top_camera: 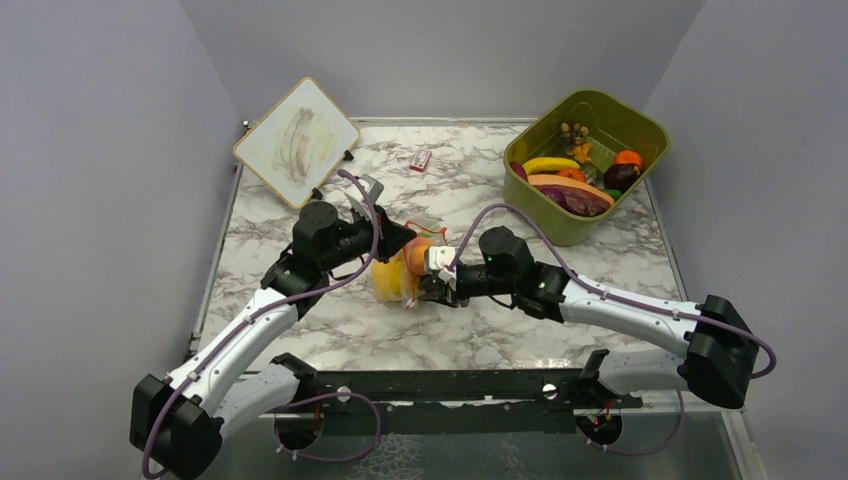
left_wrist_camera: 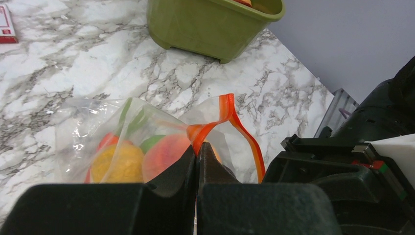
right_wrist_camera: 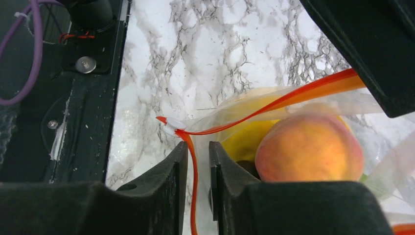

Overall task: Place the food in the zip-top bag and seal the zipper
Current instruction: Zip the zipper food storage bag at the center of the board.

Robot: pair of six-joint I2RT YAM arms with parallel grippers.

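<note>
Overhead, the zip-top bag [top_camera: 393, 281] lies on the desk [top_camera: 500, 340] between both arms. Left wrist: the left gripper [left_wrist_camera: 197, 147] pinches a fold of the zipper [left_wrist_camera: 247, 139], jaws closed. Right wrist: the right gripper [right_wrist_camera: 198, 147], jaws narrowly apart, straddles the zipper beside a bagged peach [right_wrist_camera: 308, 147].

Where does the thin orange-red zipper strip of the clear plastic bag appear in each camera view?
Top external: the thin orange-red zipper strip is barely visible, at picture centre.
Left wrist: centre, looping upward, then running down to the right.
Right wrist: a diagonal from centre-left to the upper right.
Shared landmark: the round peach-coloured toy fruit inside the clear plastic bag.
</note>
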